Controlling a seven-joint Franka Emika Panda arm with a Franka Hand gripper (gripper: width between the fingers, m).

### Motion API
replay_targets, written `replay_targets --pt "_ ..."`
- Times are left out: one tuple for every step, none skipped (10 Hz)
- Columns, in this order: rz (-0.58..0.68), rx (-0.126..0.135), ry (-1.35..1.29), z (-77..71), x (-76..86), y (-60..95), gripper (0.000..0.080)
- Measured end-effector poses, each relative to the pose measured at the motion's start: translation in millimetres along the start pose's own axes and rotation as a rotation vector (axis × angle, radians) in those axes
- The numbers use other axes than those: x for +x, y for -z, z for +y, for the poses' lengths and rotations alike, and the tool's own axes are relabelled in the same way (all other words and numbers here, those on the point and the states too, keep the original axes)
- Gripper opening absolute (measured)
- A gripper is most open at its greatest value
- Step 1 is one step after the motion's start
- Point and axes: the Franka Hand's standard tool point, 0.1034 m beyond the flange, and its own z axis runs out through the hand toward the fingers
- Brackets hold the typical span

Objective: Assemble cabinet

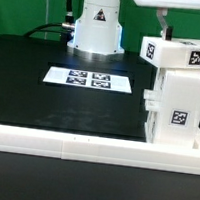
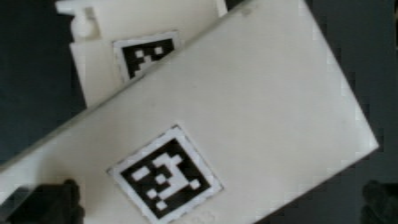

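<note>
No legible text; only coded tags on cabinet [image 1: 175, 92], marker board [image 1: 89, 81].

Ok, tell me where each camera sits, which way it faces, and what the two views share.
Exterior view: off the arm, looking across the black table at the robot base, with the marker board, the long white rail in front, and the cabinet at its right; the gripper hangs above the cabinet.
Wrist view: on the wrist, looking close at the cabinet; dark fingertips show at the frame edge.
Shared: the tagged white cabinet.
</note>
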Motion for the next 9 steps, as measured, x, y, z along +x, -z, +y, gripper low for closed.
replay_targets --pt "0.000 0.000 0.079 1.1 0.1 0.0 0.0797" --pt "-0.001 -0.004 0.195 3.3 0.1 0.0 0.0797" --pt "-0.006 -0.007 0.301 5.6 -0.2 0.3 0.0797" --pt "-0.011 -0.012 0.434 8.2 1.9 1.3 0.0797" --pt "-0.015 -0.022 0.545 10.1 3.8 0.6 0.0797" --pt "-0.012 -0.030 0.571 9.9 4.8 0.8 0.0797" --pt "-0.019 -0.043 0.705 13.6 4.8 0.8 0.0797" --pt "-0.026 -0.052 0.814 16.7 4.9 1.0 0.0797" --pt "-0.036 -0.062 0.958 20.2 5.1 1.3 0.0797"
